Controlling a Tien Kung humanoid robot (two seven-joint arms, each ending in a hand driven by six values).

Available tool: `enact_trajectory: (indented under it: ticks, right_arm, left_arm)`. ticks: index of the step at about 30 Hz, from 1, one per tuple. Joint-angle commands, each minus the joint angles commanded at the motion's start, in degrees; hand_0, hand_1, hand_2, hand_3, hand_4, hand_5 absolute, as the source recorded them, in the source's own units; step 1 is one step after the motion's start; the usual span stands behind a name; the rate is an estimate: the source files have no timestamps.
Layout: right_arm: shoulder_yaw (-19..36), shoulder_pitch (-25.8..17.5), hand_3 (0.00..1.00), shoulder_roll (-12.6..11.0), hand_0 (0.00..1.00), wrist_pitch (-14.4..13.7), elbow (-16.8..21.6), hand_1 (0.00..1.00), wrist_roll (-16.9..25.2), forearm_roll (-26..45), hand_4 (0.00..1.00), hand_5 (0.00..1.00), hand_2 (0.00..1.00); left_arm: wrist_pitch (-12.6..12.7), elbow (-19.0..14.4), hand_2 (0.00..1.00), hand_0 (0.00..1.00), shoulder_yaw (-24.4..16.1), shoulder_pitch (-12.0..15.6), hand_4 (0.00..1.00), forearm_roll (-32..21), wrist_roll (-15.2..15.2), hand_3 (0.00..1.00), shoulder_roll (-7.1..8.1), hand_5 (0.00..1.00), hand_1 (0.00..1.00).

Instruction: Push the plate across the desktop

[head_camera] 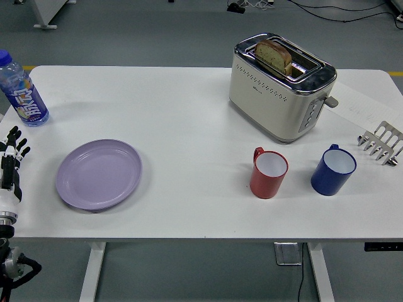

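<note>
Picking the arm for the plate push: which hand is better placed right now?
Left. The left hand sits at the table's left edge, fingers relaxed and holding nothing, just left of the purple plate, with nothing between them. The right arm is not in view.

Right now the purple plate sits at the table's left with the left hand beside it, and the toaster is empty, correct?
Not quite: in the head view the toaster holds a bread slice. The purple plate and left hand are as you say.
</note>
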Motion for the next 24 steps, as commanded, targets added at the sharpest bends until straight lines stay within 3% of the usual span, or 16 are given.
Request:
enact_trajectory:
  ticks: [24]
  right_arm:
    - [0.3, -0.1, 0.682, 0.0, 0.656, 0.0, 0.0, 0.644, 0.0, -0.3, 0.281, 0.282, 0.724]
  left_arm:
    - [2.1, 3.1, 0.998, 0.904, 4.2, -1.1, 0.502, -1.0, -1.7, 0.998, -2.72, 0.998, 0.955]
